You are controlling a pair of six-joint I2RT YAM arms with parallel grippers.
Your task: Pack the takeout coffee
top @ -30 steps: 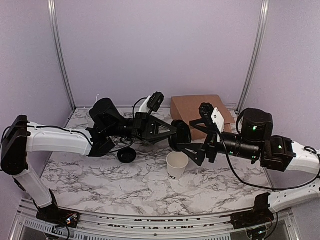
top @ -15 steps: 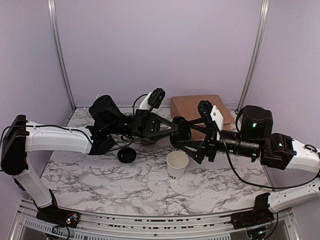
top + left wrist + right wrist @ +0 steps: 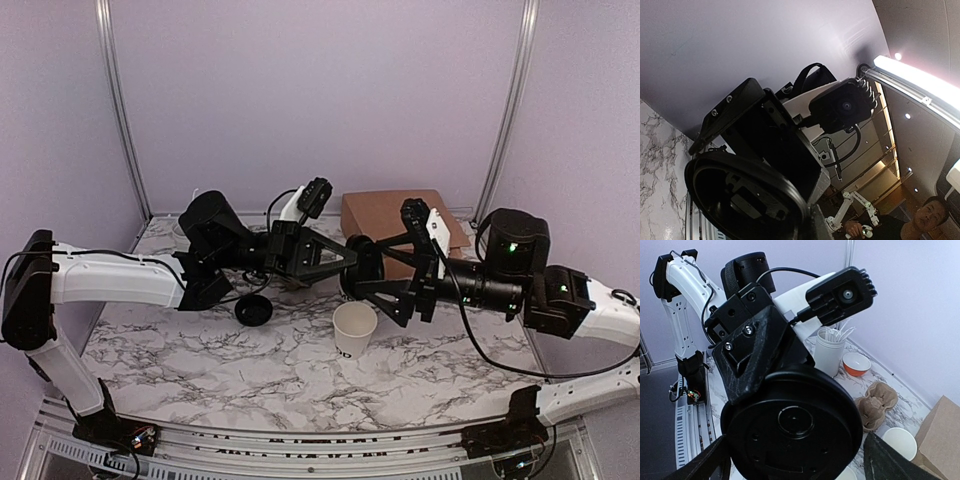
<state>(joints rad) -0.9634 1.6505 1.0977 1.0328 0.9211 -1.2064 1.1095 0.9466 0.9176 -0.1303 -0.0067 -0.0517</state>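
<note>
A: Quick, where's the takeout coffee?
B: No finished one that I can see. Closest thing is a round black plastic lid (image 3: pixel 366 262) up in the air over mid-table. It's just on the far side of a lidless white paper cup (image 3: pixel 354 328) with black lettering. That cup stands on the marbled table (image 3: pixel 250 370).
A: Who's got the lid?
B: The left gripper (image 3: pixel 350 257), pinched narrow on its rim. The right gripper (image 3: pixel 358 268) faces it from the right. Its fingers are spread wide either side of the lid, not gripping as far as I can see.
A: Anything changed in the last second?
B: The lid came up a touch and went right, deeper between the right fingers. The right arm nudged up slightly. The cup didn't move. Nor did the second black lid (image 3: pixel 254 310) lying on the table to the left.
A: Meaning?
B: Looks like a hand-over of the lid, left to right. The cup isn't capped, so nothing's ready for the brown paper bag (image 3: pixel 395 212) at the far side. Packing proper hasn't started, I'd say.
</note>
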